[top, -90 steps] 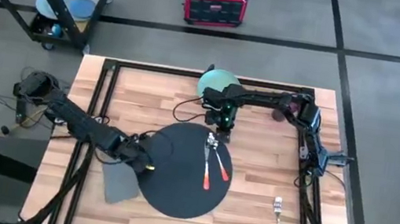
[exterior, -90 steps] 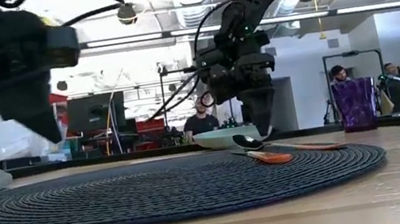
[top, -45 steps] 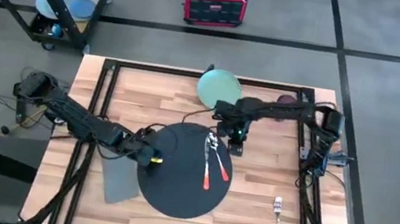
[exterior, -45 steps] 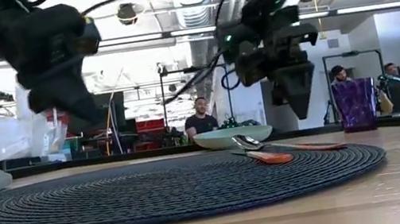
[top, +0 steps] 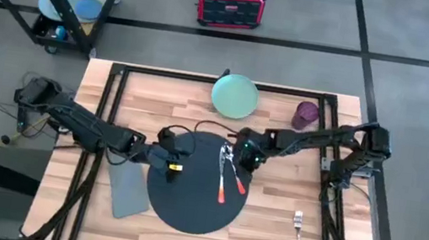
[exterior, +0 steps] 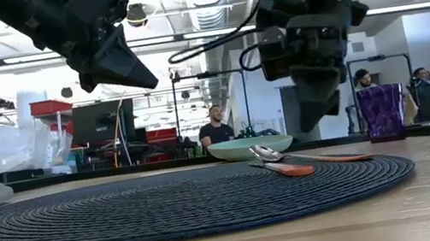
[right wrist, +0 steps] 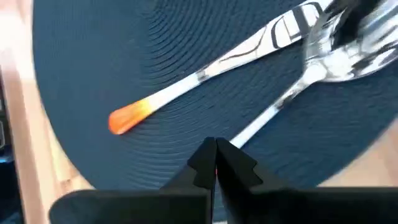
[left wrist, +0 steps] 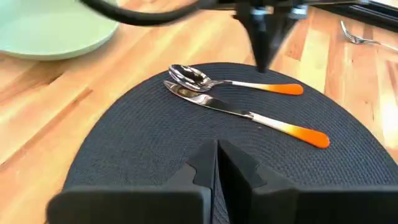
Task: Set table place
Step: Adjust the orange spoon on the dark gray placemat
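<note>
A round dark placemat [top: 196, 183] lies mid-tabletop [top: 266, 230] with an orange-handled spoon [top: 236, 174] and knife [top: 224, 177] side by side on its right half, apparently staged as cutlery. The right gripper [top: 248, 157] hangs by the spoon's handle, fingers pressed together and empty; the left gripper [top: 171, 165], likewise closed on nothing, hovers over the mat's left part. A green plate [top: 234, 95], purple cup [top: 306, 114], fork [top: 298, 237] and grey napkin [top: 128, 190] wait off the mat. The napkin's edge is partly hidden.

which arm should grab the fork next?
Right, probably. The fork lies on the table's right side; the right gripper hovers at the placemat's right edge, the left gripper farther off.
</note>
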`<state>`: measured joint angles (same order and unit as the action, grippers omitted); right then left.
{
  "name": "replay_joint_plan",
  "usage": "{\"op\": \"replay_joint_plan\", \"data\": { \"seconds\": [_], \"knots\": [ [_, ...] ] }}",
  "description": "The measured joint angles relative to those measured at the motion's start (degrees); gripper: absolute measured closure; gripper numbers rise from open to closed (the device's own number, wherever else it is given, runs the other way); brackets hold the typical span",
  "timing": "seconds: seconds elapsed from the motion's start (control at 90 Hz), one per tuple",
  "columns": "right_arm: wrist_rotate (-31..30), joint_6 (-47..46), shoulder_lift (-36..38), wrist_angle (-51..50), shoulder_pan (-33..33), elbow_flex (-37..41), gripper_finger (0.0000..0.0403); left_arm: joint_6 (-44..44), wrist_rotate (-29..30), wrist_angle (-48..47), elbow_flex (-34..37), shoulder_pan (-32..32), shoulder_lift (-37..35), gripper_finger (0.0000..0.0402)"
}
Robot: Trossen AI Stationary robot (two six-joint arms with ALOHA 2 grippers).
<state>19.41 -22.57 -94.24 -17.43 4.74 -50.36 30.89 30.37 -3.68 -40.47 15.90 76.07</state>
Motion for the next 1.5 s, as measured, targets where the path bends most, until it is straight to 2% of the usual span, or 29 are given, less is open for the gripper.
{"op": "replay_joint_plan", "data": {
  "seconds": [0.411, 0.567, 0.667, 0.811, 0.989, 1.211, 1.289, 1.5],
  "knots": [
    [-2.2, -4.1, 0.0, -4.0, -7.6, 0.1, 0.0403, 0.3, 0.0, -1.1, 0.1, 0.0, 0.0, 0.0401],
    [-3.2, -4.6, 0.0, -6.2, -8.4, 0.1, 0.0403, 0.7, -2.4, 2.2, 3.7, 0.0, 0.0, 0.0402],
    [-3.3, -4.9, 0.5, -6.6, -8.4, 0.1, 0.0403, 0.0, -7.5, 8.5, 6.9, 0.0, 0.0, 0.0401],
    [-4.9, -5.0, 4.2, -8.4, -7.4, 0.1, 0.0403, -0.1, -15.0, 11.0, 9.5, 0.0, 0.7, 0.0401],
    [-7.7, -4.6, 9.3, -12.5, -4.8, 0.1, 0.0403, -1.6, -31.8, 11.7, 9.7, -1.1, 6.9, 0.0401],
    [-8.4, -3.9, 10.6, -14.2, -3.4, 0.1, 0.0403, -4.2, -45.6, 14.8, 8.0, -5.9, 13.3, 0.0401],
    [-8.4, -4.1, 10.5, -13.4, -4.2, 0.5, 0.0403, -4.7, -48.4, 14.6, 7.9, -6.8, 14.4, 0.0401],
    [-8.3, -7.3, 10.6, -11.2, -6.7, 4.1, 0.0403, -5.2, -48.6, 15.1, 7.8, -7.1, 14.9, 0.0402]
  ]
}}
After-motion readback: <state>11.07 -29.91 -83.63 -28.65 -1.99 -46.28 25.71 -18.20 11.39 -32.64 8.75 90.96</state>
